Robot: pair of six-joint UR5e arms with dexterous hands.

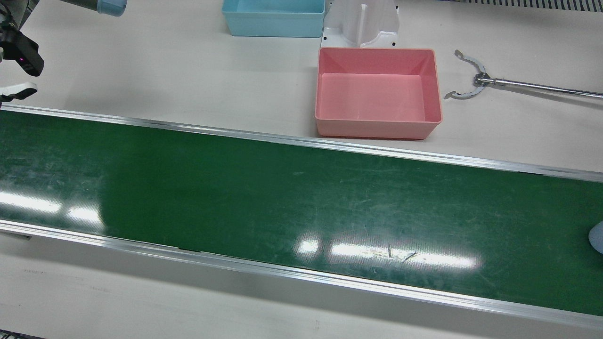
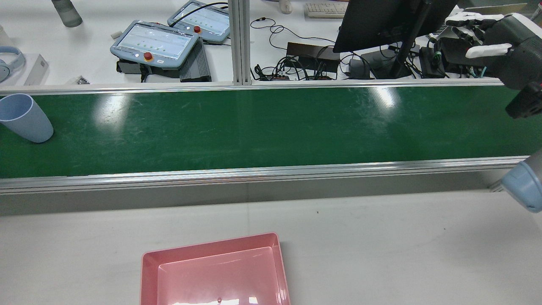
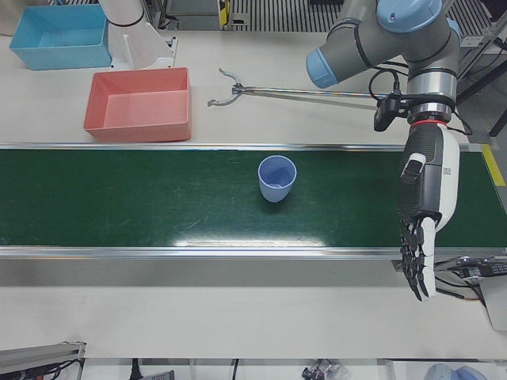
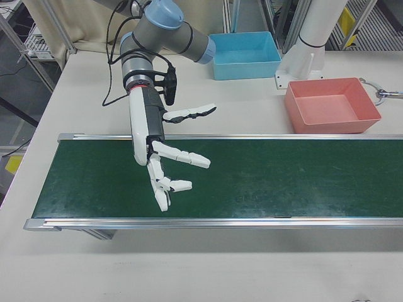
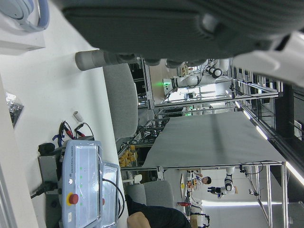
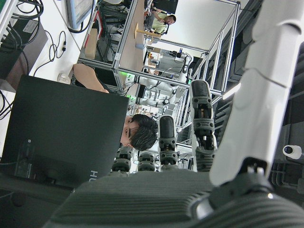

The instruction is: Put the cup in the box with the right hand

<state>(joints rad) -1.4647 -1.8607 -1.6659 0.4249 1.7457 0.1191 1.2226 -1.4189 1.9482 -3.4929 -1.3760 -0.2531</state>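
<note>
A light blue cup (image 3: 276, 178) stands upright on the green conveyor belt (image 3: 119, 206). It shows at the belt's far left in the rear view (image 2: 25, 116) and as a sliver at the right edge of the front view (image 1: 597, 238). The empty pink box (image 1: 377, 128) (image 2: 211, 245) (image 3: 139, 131) (image 4: 334, 124) sits on the table beside the belt. My right hand (image 4: 160, 160) (image 2: 487, 36) hovers open over the opposite end of the belt, fingers spread, far from the cup. My left hand (image 3: 424, 229) hangs open, fingers nearly level, at the belt's end beyond the cup.
A blue box (image 1: 273, 19) (image 4: 245, 56) and a white arm pedestal (image 1: 360, 23) stand behind the pink box. A metal reacher tool (image 1: 471, 82) (image 3: 238, 91) lies on the table next to it. Teach pendants (image 2: 154, 42), a monitor (image 2: 381, 21) and cables lie beyond the belt.
</note>
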